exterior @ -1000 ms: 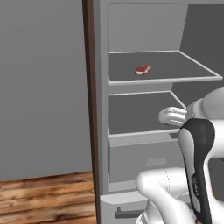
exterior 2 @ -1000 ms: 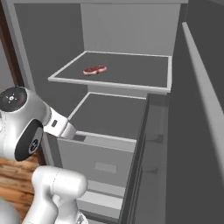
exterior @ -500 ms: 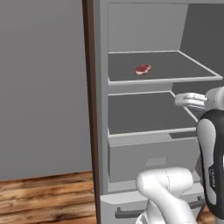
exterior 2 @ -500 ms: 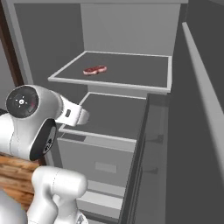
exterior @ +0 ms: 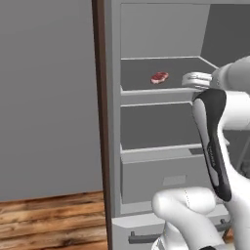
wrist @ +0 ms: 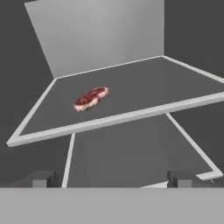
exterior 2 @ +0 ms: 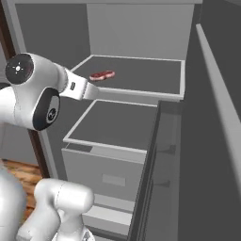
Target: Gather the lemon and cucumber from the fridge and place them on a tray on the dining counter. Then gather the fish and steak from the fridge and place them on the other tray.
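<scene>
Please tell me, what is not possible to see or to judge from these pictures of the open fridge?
- Fridge: its top and bottom are cut off by the frame edges in both base views.
- Steak: its underside is hidden against the shelf.
- Lower shelf: in the left base view, the robot's own arm covers its right part.
- End effector: only the fingertips rise at the hand view's bottom edge.

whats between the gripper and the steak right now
Nothing stands between them. In the hand view the open gripper faces the steak across the pale front edge and bare dark surface of the fridge shelf.
</scene>
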